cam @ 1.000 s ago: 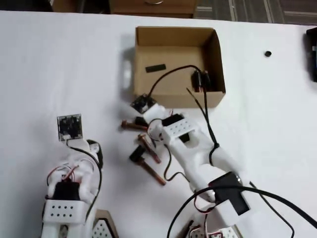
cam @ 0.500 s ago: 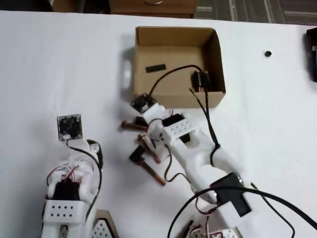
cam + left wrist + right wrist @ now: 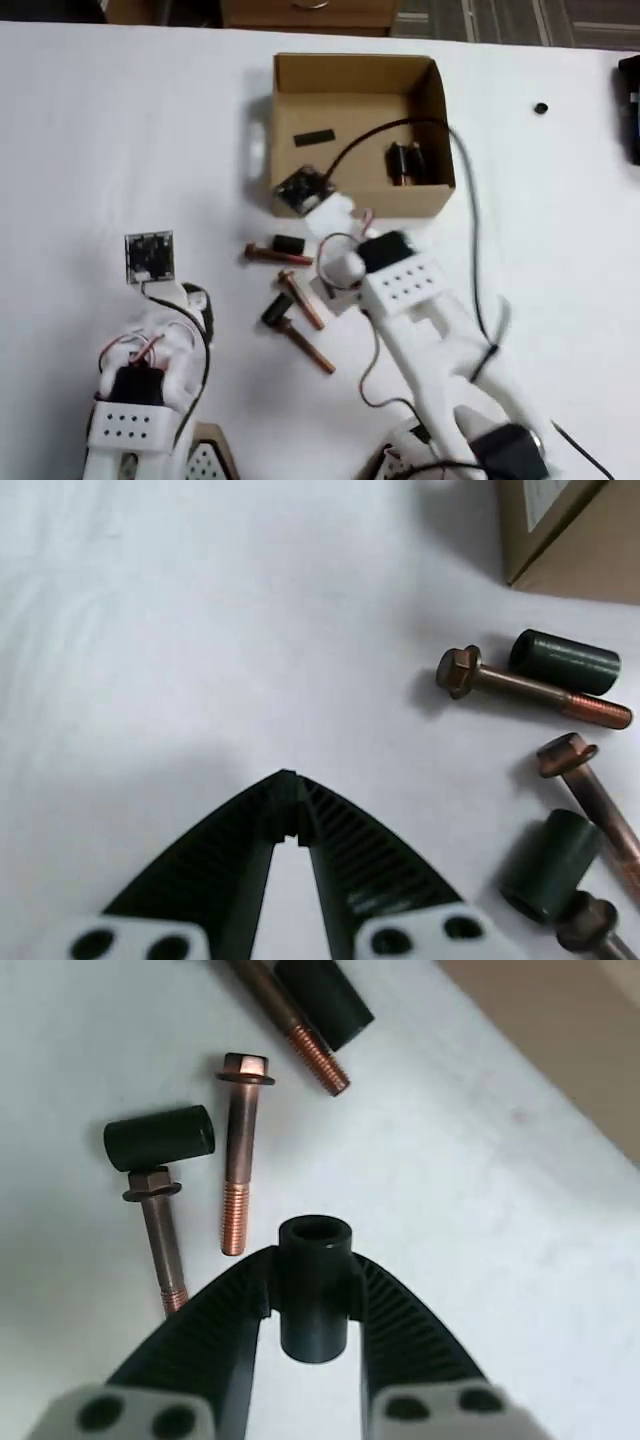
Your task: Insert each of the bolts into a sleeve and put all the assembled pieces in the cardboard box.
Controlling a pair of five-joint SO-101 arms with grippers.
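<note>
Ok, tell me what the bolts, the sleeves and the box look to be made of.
Bolts: copper-coloured metal, judging by the soft sheen, cut threads and flanged hex heads; possibly plated steel. Sleeves, including the one in the right gripper: matte black, no glint, likely plastic or rubber. Cardboard box: plain brown cardboard, dull with raw edges.

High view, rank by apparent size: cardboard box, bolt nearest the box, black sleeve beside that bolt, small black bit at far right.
1. cardboard box, by far.
2. bolt nearest the box.
3. black sleeve, shorter than that bolt though thicker.
4. small black bit, smallest.
</note>
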